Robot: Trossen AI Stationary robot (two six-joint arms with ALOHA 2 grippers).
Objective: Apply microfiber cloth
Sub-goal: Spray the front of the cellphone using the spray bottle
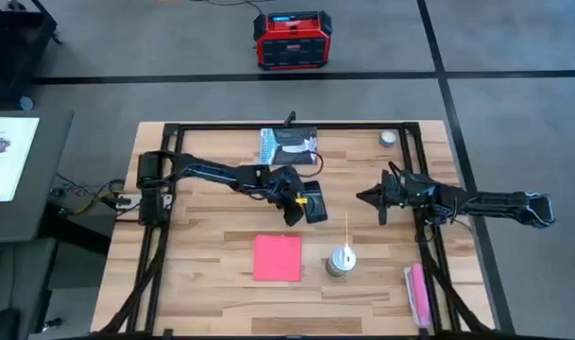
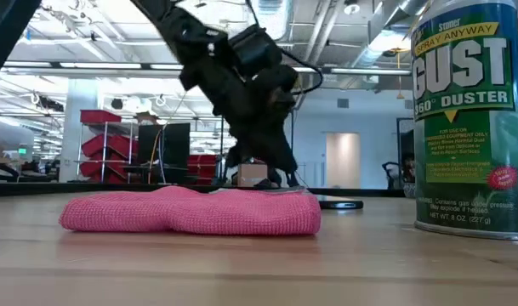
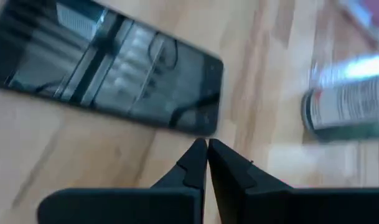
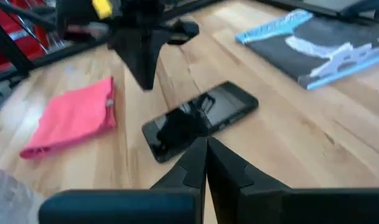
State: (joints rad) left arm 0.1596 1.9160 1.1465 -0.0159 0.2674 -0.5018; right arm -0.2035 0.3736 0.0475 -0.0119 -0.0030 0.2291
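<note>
L jaws shut above phone [image 1: 314, 202] edge.

You are working in a large open industrial lab or workshop hall. Beyond the wooden table [image 1: 221, 283] in the low view you see an exposed ceiling with ducts and strip lights [image 2: 80, 65], red storage racks [image 2: 105, 140] and a far doorway [image 2: 341, 160]. From above, grey floor, a red portable power unit [image 1: 289, 42] past the table's far edge, and a monitor [image 1: 8, 159] beside its left edge.
</note>
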